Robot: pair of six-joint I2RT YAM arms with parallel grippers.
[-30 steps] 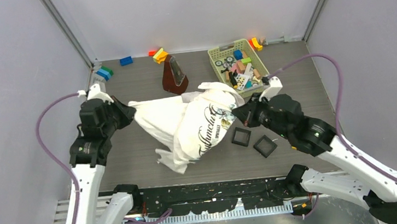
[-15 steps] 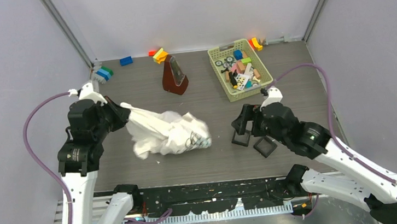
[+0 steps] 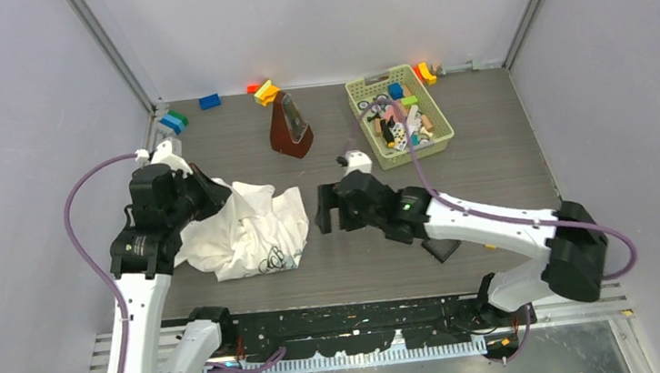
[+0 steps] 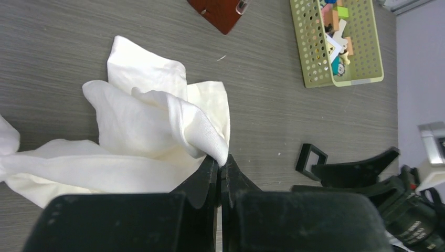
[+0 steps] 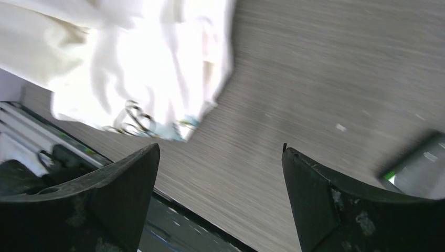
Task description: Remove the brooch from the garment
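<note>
**Right arm swings in beside the crumpled garment**

The garment (image 3: 244,236) hangs in a loose white bunch from the left end effector, left of centre, with a little dark script showing at its near edge. A second ago it hung stretched between both arms; half a second ago it had already dropped into a bundle, and it now hangs slightly further left and flatter.

The left end effector (image 4: 223,157) is clamped tight on a fold of the cloth at the bunch's far-left side, as it was before.

The right end effector (image 5: 220,148) has left the spot over the trays and crossed to the garment's right edge. Its jaws are spread wide and hold nothing, with bare table between them. One black square tray (image 3: 442,249) shows just behind the forearm.

The brooch cannot be made out in any view.
</note>
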